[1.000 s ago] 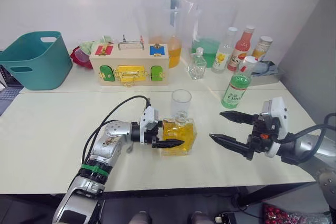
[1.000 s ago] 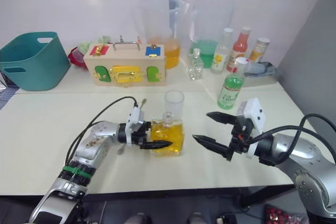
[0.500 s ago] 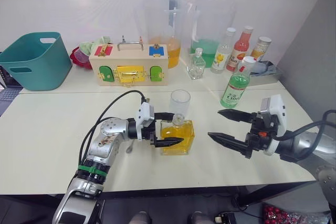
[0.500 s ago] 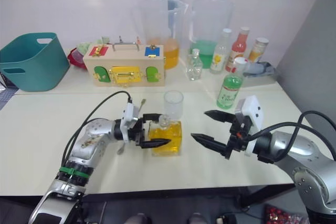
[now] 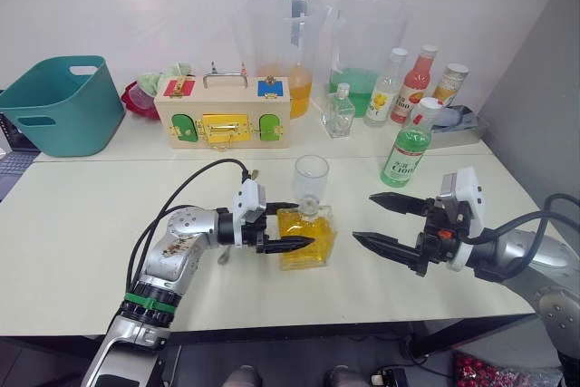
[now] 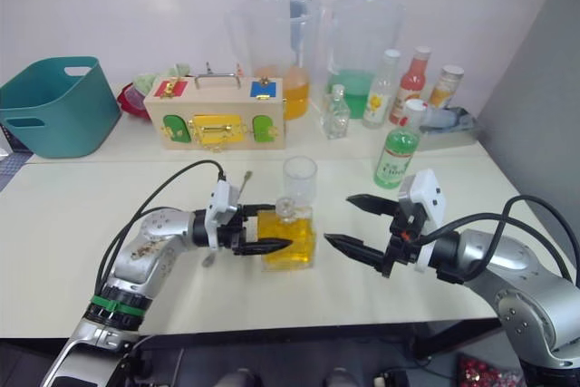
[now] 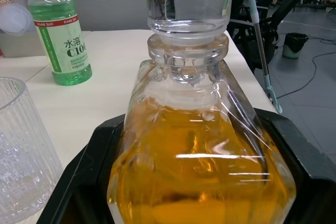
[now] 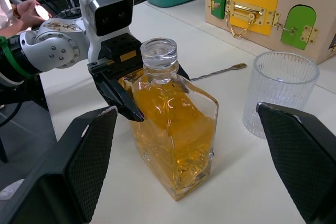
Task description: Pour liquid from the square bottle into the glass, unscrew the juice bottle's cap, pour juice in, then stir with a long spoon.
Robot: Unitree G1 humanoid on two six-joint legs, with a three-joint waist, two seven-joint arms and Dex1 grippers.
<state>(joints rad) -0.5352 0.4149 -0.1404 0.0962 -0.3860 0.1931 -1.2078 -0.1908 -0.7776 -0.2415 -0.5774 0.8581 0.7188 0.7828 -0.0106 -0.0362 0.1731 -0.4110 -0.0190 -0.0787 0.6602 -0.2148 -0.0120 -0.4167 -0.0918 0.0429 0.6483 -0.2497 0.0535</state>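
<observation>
At frame centre the left hand [image 5: 288,227] grips the stoppered square bottle [image 5: 306,235] just before the glass [image 5: 311,178], the right hand [image 5: 384,220] gaping beside it; judged risk: smooth glass slipping or tilting bottle toppling the glass.

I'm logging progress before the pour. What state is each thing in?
square bottle: upright, stopper on, amber liquid inside
glass: upright, empty
juice bottle: upright, capped
long spoon: flat on the table
left tool: fingers either side of the square bottle
right tool: open, holding nothing
wooden box: latches closed
</observation>
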